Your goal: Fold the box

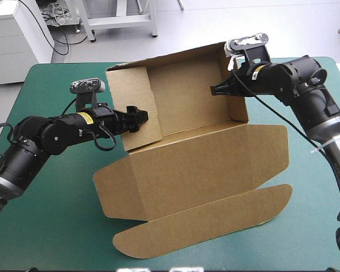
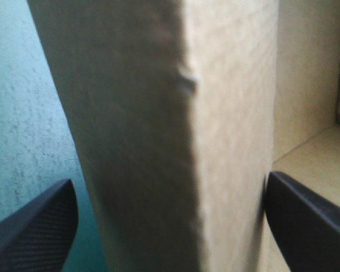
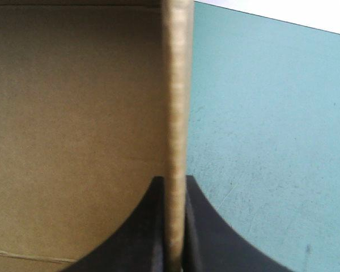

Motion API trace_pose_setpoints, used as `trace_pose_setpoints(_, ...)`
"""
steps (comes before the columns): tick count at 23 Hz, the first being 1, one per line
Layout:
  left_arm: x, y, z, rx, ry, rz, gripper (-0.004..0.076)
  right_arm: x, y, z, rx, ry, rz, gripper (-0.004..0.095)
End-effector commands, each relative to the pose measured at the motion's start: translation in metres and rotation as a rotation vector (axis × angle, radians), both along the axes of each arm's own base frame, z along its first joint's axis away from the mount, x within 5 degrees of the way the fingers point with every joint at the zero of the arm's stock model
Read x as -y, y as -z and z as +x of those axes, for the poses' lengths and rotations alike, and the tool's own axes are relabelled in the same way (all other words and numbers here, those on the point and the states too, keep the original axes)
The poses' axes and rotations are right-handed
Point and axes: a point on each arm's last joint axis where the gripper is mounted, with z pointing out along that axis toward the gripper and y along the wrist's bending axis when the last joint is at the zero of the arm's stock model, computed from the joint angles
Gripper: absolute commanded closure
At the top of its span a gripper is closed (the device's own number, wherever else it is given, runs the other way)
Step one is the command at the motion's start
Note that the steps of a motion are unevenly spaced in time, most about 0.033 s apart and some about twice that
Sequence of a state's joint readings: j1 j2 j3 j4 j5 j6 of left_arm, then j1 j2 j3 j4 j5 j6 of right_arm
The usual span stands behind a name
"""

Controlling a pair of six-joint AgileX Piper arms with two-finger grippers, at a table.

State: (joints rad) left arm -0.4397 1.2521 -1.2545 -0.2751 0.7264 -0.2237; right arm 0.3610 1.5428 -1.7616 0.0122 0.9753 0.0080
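Observation:
The brown box (image 1: 198, 164) lies in the middle of the table, its back wall and both side walls raised, its lid and rounded tuck flap (image 1: 215, 221) flat toward the front. My left gripper (image 1: 137, 116) stands open astride the left side wall (image 1: 141, 96). In the left wrist view that wall (image 2: 175, 130) fills the gap between the black fingers (image 2: 39, 226) of the left gripper (image 2: 170, 178). My right gripper (image 1: 218, 89) is shut on the right side wall (image 1: 237, 107). The right wrist view shows the right gripper (image 3: 174, 180) pinching the board's edge (image 3: 175, 85).
Bare teal-green cover (image 1: 45, 226) shows at the front left and along the right side (image 1: 306, 198). The tuck flap reaches close to the table's front edge. The box's far corner stands near the table's far edge.

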Motion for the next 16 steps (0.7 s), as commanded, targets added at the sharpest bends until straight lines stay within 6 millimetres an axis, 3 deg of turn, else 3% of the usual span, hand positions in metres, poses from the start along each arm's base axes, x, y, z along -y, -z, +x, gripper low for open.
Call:
trace_pose_setpoints(1,0.002,-0.022,0.002,0.11,-0.082,-0.085,0.0087,-0.003,-0.028,-0.013,0.15,0.003,0.054,0.0923)
trace_pose_setpoints(13,0.003,-0.032,0.005,0.133,-0.084,-0.101,0.0089,-0.007,-0.029,-0.014,0.176,0.009,-0.001,0.0923)
trace_pose_setpoints(16,0.003,-0.03,0.005,0.122,-0.082,-0.083,0.0145,-0.004,-0.03,-0.013,0.19,0.043,-0.009,0.0923)
